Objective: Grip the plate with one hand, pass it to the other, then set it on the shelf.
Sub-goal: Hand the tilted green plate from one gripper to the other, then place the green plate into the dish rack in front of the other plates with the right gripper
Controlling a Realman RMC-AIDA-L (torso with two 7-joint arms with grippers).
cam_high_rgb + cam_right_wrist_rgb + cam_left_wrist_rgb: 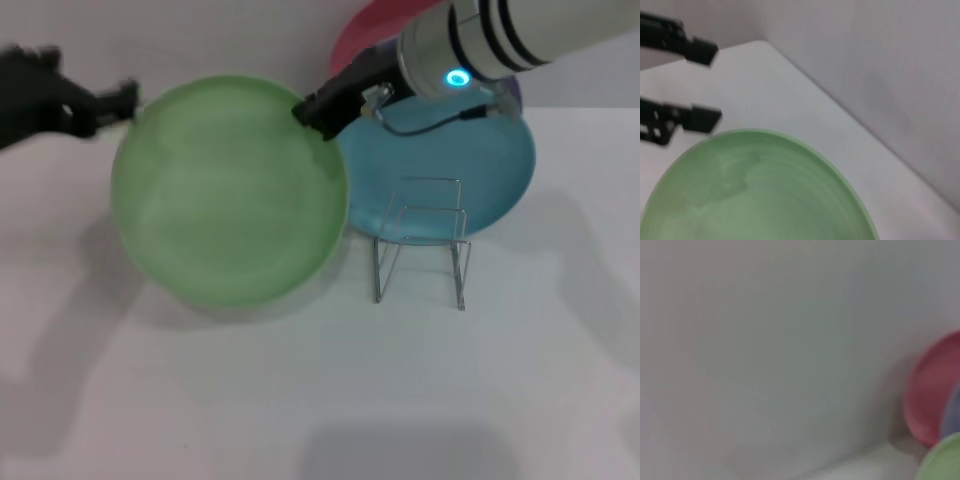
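I am watching the light green plate (pixel 230 190) hanging above the white table (pixel 300 400), tilted toward my head camera so that its inner face is showing. My right pincer (pixel 320 108), the black one on the thick white arm with black bands and a glowing blue ring, is clamping the plate's rim on the side nearest the rack. My left pincer (pixel 125 100) is sitting at the opposite edge of the plate, just beside the rim; in the right wrist view its two black fingers (pixel 700 117) are standing spread apart, clear of the green rim, so it is released and gripping nothing.

The silver wire shelf (pixel 422 245) is standing on the table to the right of the green plate, near it but not touching. Behind the shelf a turquoise plate (pixel 440 170) is leaning, its left edge tucked behind the green one. A red plate (pixel 365 35) is leaning farther back by the wall, and a sliver of a lavender plate (pixel 512 92) is peeking out under my right arm. The left wrist camera is giving me mostly blank wall, with the red plate and a corner of the green plate at one edge.
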